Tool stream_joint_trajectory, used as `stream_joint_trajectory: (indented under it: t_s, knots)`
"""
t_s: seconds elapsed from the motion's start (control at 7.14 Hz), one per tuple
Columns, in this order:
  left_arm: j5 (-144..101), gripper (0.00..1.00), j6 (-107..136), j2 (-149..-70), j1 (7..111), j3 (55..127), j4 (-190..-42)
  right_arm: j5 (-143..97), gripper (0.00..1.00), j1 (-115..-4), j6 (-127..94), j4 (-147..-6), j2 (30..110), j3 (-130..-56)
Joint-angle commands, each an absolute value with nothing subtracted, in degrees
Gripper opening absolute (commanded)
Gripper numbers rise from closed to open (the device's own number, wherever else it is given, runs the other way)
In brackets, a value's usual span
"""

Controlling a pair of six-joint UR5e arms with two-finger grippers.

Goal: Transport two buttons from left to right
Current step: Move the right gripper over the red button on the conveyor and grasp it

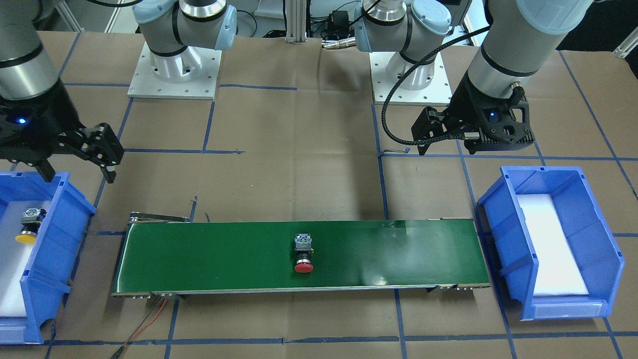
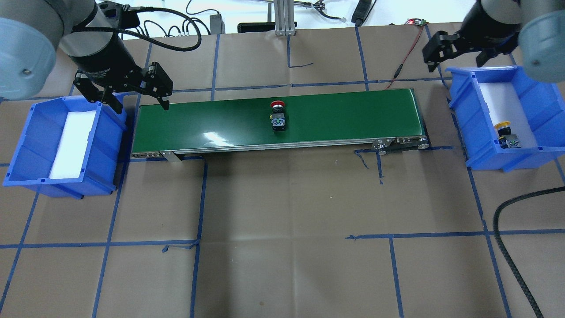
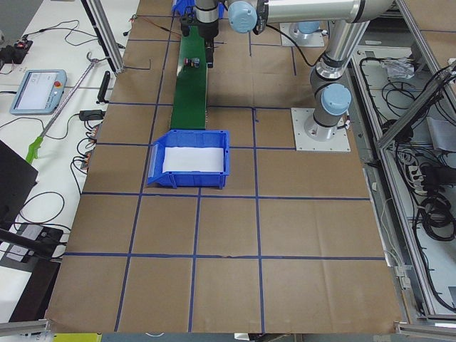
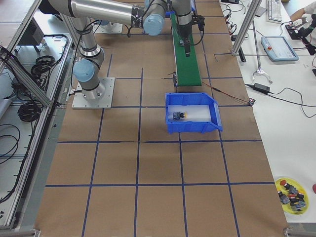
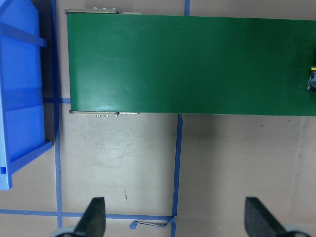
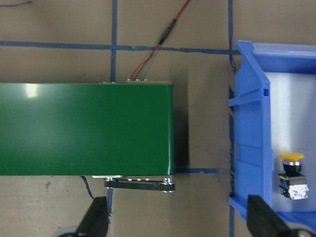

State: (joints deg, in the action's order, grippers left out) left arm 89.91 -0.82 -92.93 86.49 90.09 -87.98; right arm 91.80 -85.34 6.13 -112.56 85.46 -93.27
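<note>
The red button [image 1: 303,254] [image 2: 278,115] lies on its side at the middle of the green conveyor belt [image 1: 224,254] [image 2: 220,119]; its edge shows at the right border of the left wrist view [image 5: 313,79]. The yellow button [image 2: 506,134] [image 1: 30,224] [image 6: 292,175] lies in the right blue bin [image 2: 468,128] [image 6: 247,133]. My left gripper [image 2: 141,104] [image 1: 446,147] [image 5: 176,219] hangs open and empty over the belt's left end. My right gripper [image 2: 457,62] [image 1: 79,172] [image 6: 180,219] hovers open and empty between the belt's right end and the right bin.
The left blue bin [image 2: 26,145] [image 1: 503,224] holds only a white foam pad. A red and black wire [image 2: 406,53] runs from the belt's right end. A yellow dish [image 4: 291,192] with several spare parts sits on a side table.
</note>
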Motion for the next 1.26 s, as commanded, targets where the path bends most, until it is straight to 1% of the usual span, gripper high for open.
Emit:
stream_joint_trajectory:
  t_s: [0.0, 0.42, 0.84, 1.12]
  knots:
    - [89.9, 0.99, -0.8, -92.9, 86.5, 90.1, -88.0, 91.0, 1.0, -87.8, 2.1, -114.8, 83.7, -93.3]
    - [89.9, 0.99, -0.8, -92.9, 86.5, 90.0, -88.0, 90.7, 1.0, -87.8, 2.3, -114.7, 80.5, -93.3]
    - [89.9, 0.99, -0.7, -92.9, 86.5, 90.0, -88.0, 85.3, 1.0, -87.8, 2.0, -115.0, 77.1, -92.8]
    - [89.9, 0.99, -0.7, -92.9, 86.5, 90.0, -88.0, 85.3, 1.0, -88.0, -2.3, -117.2, 75.2, -92.8]
